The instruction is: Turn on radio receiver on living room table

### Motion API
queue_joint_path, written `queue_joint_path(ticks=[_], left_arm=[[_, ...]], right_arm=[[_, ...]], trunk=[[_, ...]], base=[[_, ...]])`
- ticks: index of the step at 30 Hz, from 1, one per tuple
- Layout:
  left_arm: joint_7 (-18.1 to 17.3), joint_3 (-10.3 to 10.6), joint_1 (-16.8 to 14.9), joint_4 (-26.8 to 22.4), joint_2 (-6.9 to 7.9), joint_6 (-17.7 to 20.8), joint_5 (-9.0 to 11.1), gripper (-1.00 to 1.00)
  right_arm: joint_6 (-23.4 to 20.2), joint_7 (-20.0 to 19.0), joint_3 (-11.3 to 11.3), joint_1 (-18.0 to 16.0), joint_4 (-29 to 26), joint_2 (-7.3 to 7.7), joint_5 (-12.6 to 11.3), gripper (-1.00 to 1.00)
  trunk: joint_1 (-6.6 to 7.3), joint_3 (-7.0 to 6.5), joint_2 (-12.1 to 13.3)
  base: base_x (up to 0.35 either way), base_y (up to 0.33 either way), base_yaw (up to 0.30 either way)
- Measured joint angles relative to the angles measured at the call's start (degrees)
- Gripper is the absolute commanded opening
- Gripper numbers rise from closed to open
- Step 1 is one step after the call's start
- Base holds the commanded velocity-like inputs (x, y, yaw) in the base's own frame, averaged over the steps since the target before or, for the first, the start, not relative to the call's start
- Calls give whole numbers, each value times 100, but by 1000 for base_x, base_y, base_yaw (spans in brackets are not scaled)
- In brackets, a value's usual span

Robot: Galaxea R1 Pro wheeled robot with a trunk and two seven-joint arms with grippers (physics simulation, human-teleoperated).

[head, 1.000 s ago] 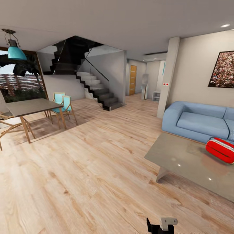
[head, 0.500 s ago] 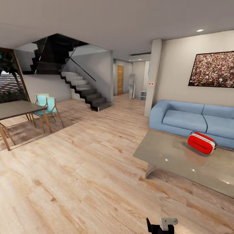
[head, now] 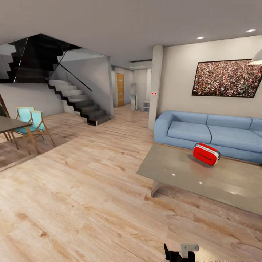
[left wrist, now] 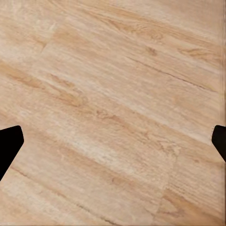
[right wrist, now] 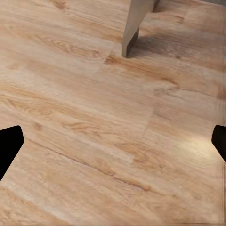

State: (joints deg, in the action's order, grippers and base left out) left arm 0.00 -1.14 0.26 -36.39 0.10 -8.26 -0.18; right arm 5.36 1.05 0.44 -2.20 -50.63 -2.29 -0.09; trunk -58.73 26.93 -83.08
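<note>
The red radio receiver (head: 206,154) with white end panels lies on the low grey glossy table (head: 174,169) at the right of the head view, in front of the blue sofa (head: 203,133). It is far from both arms. My left gripper (left wrist: 113,143) hangs open over bare wood floor, its dark fingertips (left wrist: 9,147) at the picture's two edges. My right gripper (right wrist: 113,141) is open too, above the floor close to one table leg (right wrist: 134,26). Nothing is between either pair of fingers.
Light wood floor (head: 80,196) stretches between me and the table. A crowd picture (head: 227,78) hangs over the sofa. A staircase (head: 78,102), a dining table (head: 7,125) and turquoise chairs (head: 31,122) stand at the left. A pillar (head: 155,87) rises by the sofa's end.
The whole head picture has slid left, so the camera has turned right. The radio and table now sit nearer the picture's middle, and more of the sofa and crowd picture shows.
</note>
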Motion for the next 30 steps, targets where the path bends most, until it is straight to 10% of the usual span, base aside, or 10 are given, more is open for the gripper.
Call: queue_joint_path(ticks=[30], left_arm=[[0,0,0,0,-1,0,0,100]], right_arm=[[0,0,0,0,-35,0,0,100]], trunk=[[0,0,0]], base=[[0,0,-256]])
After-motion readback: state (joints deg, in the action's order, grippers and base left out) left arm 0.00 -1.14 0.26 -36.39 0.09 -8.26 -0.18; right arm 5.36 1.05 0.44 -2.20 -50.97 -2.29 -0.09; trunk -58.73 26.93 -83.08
